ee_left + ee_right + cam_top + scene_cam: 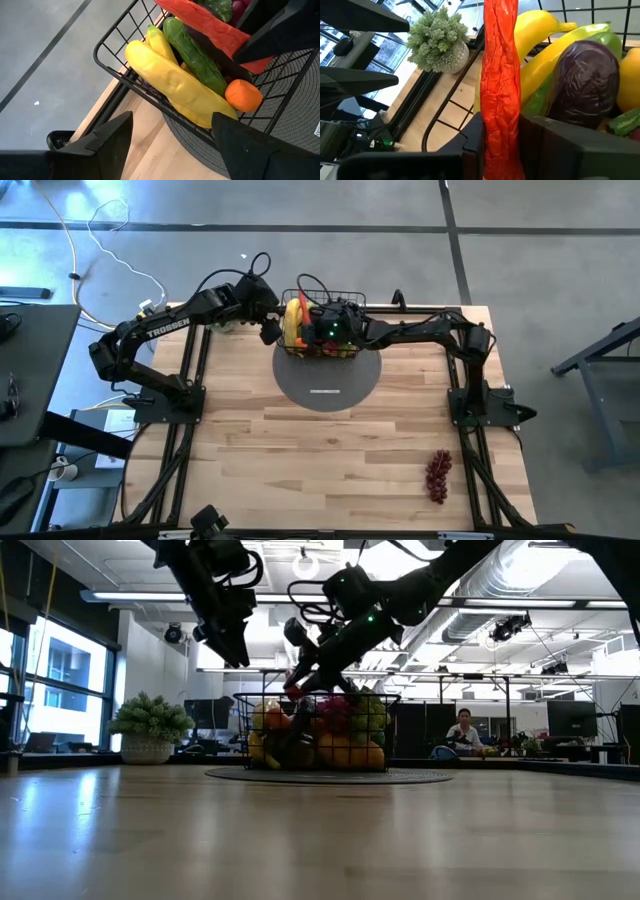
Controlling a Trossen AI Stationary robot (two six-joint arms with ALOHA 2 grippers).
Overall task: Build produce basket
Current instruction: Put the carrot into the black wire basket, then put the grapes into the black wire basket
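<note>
The black wire basket (322, 330) stands on a round dark mat (325, 385) at the table's far middle. It holds produce: yellow bananas (175, 85), a green cucumber (195, 55), an orange fruit (243, 95) and a purple vegetable (587, 82). My right gripper (501, 135) reaches into the basket from the table's right and is shut on a long red chili (499, 60). My left gripper (172, 145) hangs open just outside the basket's left wall (150, 90), above the table, with nothing between its fingers. My right gripper pinches the red chili near one end (500, 117) between its two fingers. The fingers come from the table's right, slanting down, and lie across it. The chili sticks out beyond the fingertips over the bananas (540, 35). I cannot tell whether its free end rests on them.
A grey-green leafy bunch in a pot (437, 37) stands at the table's far left, behind my left arm. A bunch of dark red grapes (438, 477) lies alone near the front right. A person (462, 730) sits in the room beyond the table.
</note>
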